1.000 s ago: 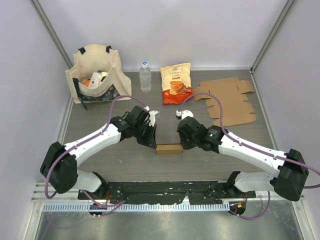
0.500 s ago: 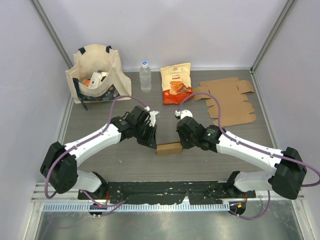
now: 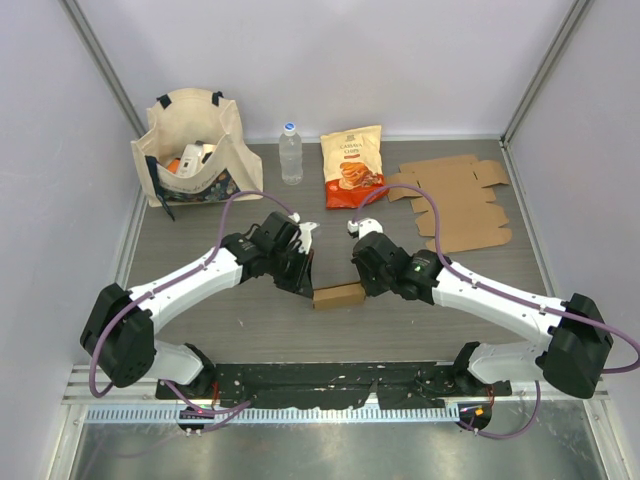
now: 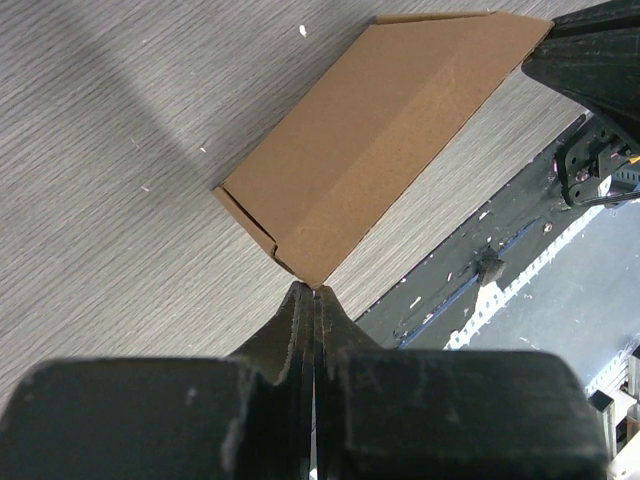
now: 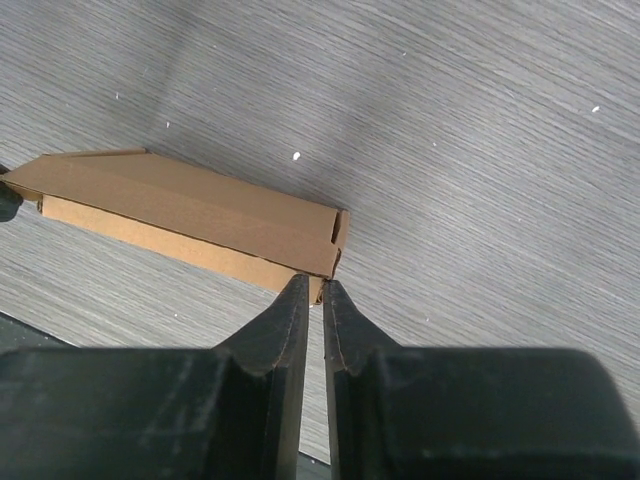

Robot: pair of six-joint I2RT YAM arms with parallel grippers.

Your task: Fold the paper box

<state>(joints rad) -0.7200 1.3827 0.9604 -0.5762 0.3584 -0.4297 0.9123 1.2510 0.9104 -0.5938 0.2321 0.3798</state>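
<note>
Overhead, grip unclear, up close, left tool (image 4: 315,290) closed, right tool (image 5: 316,292) pinching folded box (image 5: 190,215) corner.

Both arms reach inward, low, tips facing; the left gripper (image 4: 313,290) is pinched tight, the right gripper (image 5: 313,288) a sliver apart.

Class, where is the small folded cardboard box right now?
In the top view the folded box is held centrally above the table near its front edge, between the left gripper and right gripper, whose tips meet its ends.
</note>
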